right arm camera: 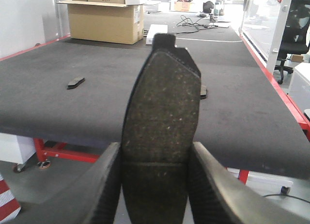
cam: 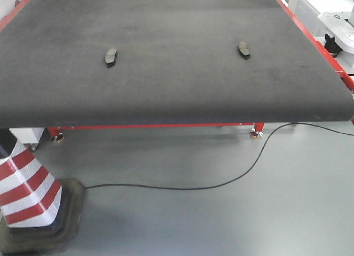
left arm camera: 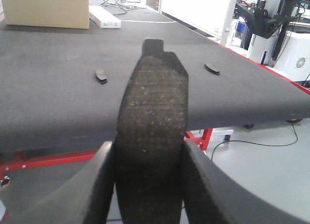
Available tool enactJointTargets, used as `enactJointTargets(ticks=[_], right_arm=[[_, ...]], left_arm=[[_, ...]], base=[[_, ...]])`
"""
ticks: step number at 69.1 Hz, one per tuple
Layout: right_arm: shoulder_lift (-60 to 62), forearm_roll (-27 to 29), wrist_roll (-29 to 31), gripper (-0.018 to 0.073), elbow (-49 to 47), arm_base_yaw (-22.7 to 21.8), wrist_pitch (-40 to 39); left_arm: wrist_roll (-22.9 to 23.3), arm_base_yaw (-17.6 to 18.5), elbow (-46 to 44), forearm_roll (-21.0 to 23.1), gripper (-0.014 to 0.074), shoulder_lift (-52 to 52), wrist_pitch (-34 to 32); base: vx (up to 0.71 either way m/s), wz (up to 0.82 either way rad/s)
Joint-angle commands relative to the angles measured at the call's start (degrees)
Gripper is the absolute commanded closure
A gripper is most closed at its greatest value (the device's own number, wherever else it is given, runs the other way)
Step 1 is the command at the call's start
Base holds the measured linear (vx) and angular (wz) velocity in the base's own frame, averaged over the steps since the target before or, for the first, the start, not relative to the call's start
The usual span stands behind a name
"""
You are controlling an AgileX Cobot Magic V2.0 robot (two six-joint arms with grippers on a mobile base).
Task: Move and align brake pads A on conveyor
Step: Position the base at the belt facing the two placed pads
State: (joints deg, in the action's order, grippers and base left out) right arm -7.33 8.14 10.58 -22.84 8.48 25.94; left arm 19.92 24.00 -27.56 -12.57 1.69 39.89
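Two brake pads lie flat on the dark conveyor belt (cam: 177, 95): one at the left (cam: 111, 57), one at the right (cam: 244, 50). Neither gripper shows in the front view. In the left wrist view my left gripper (left arm camera: 149, 151) is shut on a third brake pad (left arm camera: 152, 103), held on end in front of the belt's near edge, with both belt pads (left arm camera: 101, 77) (left arm camera: 211, 68) beyond it. My right gripper (right arm camera: 156, 151) is shut on a fourth pad (right arm camera: 162, 103), its centre groove showing. It partly hides the right belt pad (right arm camera: 203, 92); the left one (right arm camera: 75, 82) is in plain sight.
A cardboard box (right arm camera: 104, 21) and a white box (right arm camera: 156, 33) stand at the belt's far end. The red frame edge (cam: 310, 37) runs down the right side. A striped traffic cone (cam: 25, 189) and a black cable (cam: 221, 184) are on the floor in front.
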Motion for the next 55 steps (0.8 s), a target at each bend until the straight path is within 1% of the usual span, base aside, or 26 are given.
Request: enactJointTargets(ticks=[1, 20, 55], right_arm=[[-0.7, 0.0, 0.6, 0.0561, -1.7, -0.2, -5.5], [-0.7, 0.0, 0.6, 0.0561, -1.7, -0.2, -5.5], [-0.7, 0.0, 0.6, 0.0561, -1.7, -0.2, -5.5]], left_arm=[[0.1, 0.2, -1.4, -0.5, 0.0602, 0.9, -5.6], [0.1, 0.2, -1.4, -0.4, 0.0602, 0.9, -5.6], [0.1, 0.2, -1.4, -0.4, 0.0602, 0.9, -5.6]], base=[[0.25, -0.03], [0.32, 0.0], [0.39, 0.0]])
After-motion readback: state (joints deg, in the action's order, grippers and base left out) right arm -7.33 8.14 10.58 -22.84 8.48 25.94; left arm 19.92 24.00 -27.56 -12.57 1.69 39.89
